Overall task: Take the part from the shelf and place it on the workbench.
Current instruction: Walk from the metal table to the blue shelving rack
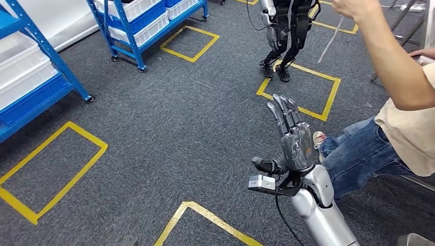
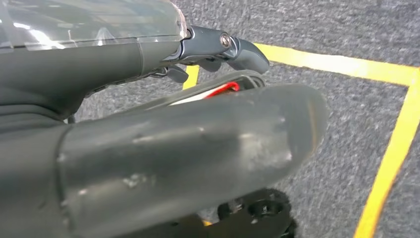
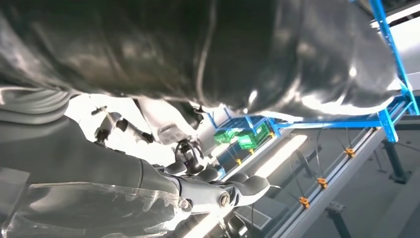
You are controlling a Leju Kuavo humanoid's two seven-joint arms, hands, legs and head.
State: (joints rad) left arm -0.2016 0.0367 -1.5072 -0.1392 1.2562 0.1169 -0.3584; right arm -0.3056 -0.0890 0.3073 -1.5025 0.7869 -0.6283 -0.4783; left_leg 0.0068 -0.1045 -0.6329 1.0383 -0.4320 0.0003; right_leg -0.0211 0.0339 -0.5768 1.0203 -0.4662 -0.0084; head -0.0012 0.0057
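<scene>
The part is not showing itself here, so its weight and best hold are beyond judging; presumably it is waiting in the white bins [image 1: 25,66] on the blue shelf [image 1: 56,72] at the left. The left hand [image 2: 163,148] is hanging low, finger state unclear. The right hand [image 1: 290,141] is rising empty, fingers straight, beside a seated person [image 1: 400,118] crowding that side.

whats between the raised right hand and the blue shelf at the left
In the head view, only grey carpet with a yellow tape rectangle separates the right hand from the blue shelf.
</scene>
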